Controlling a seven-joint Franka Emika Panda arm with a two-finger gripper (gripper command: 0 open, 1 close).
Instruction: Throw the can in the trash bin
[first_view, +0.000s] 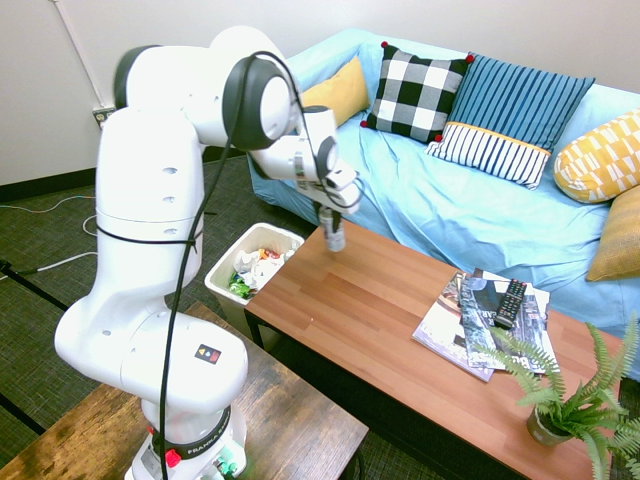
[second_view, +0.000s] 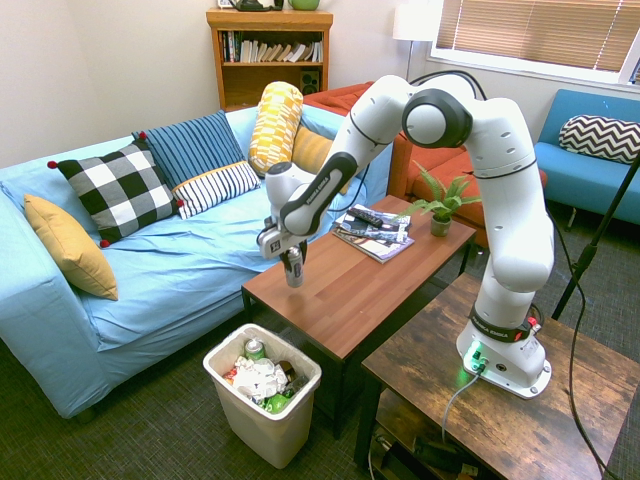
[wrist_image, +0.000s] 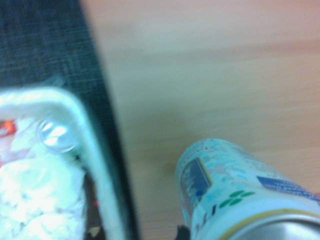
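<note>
Gripper (second_view: 292, 256) clamped on can (second_view: 294, 270), upright, hanging over table's (second_view: 380, 290) near-left corner; bin (second_view: 292, 420) sits on floor just past that edge, below and nearer.

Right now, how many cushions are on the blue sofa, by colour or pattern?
Plain mustard yellow cushion: 2 (second)
Black-and-white check cushion: 1
Blue striped cushion: 1
Yellow patterned bolster: 1
Total: 5
</note>
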